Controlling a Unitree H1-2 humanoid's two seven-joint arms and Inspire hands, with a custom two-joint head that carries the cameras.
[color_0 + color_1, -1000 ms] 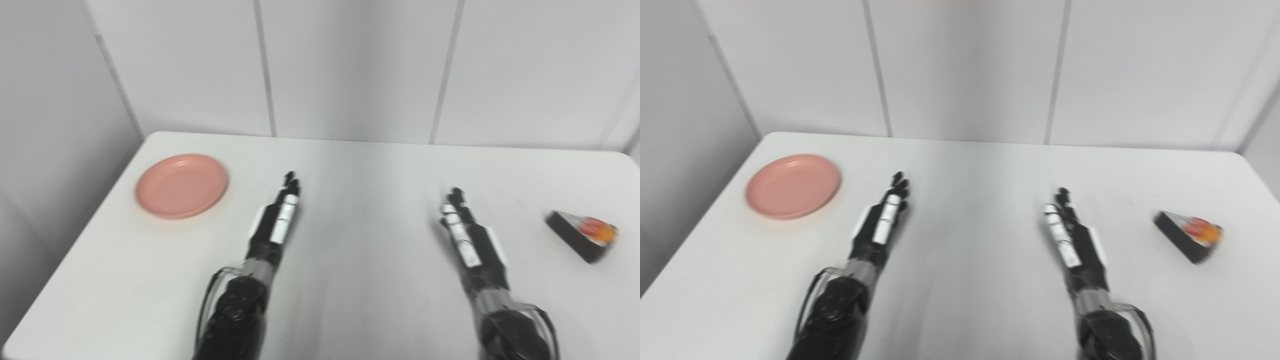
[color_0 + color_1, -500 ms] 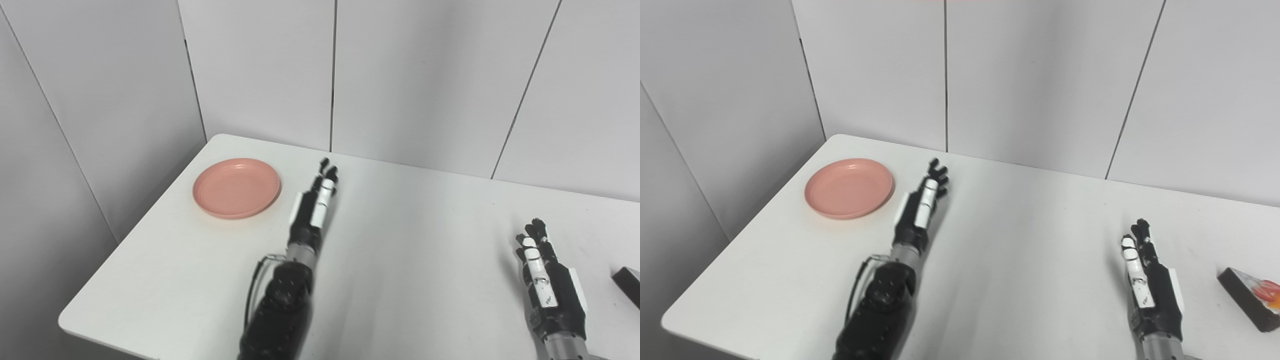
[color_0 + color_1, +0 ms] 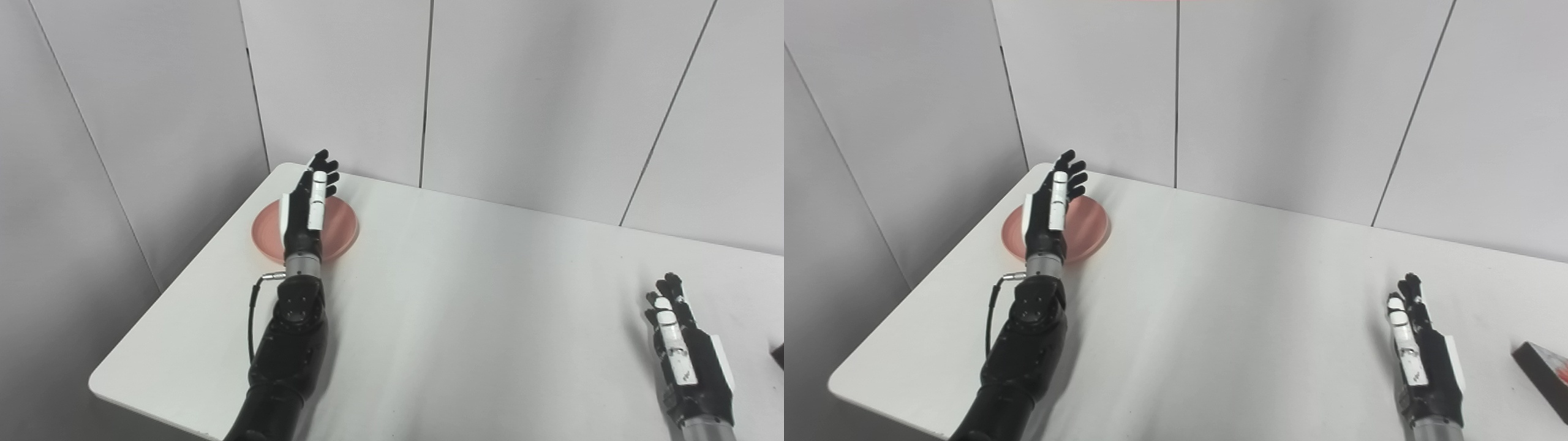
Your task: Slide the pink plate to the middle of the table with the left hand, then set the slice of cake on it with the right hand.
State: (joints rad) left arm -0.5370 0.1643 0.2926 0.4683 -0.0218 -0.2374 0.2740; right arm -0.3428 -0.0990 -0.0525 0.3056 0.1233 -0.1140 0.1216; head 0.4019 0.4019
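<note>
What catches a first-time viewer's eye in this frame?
The left hand, fingers spread, stretched over the pink plate near the table's far left corner. The right hand waits open at the near right, with the slice of cake just beyond it, cut off by the picture's edge.

The left arm stretches far forward, its left hand (image 3: 304, 205) flat and empty, fingers (image 3: 326, 168) straight and slightly spread. The right hand (image 3: 1424, 364) lies low near the bottom edge — also empty, fingers extended, close together.
</note>
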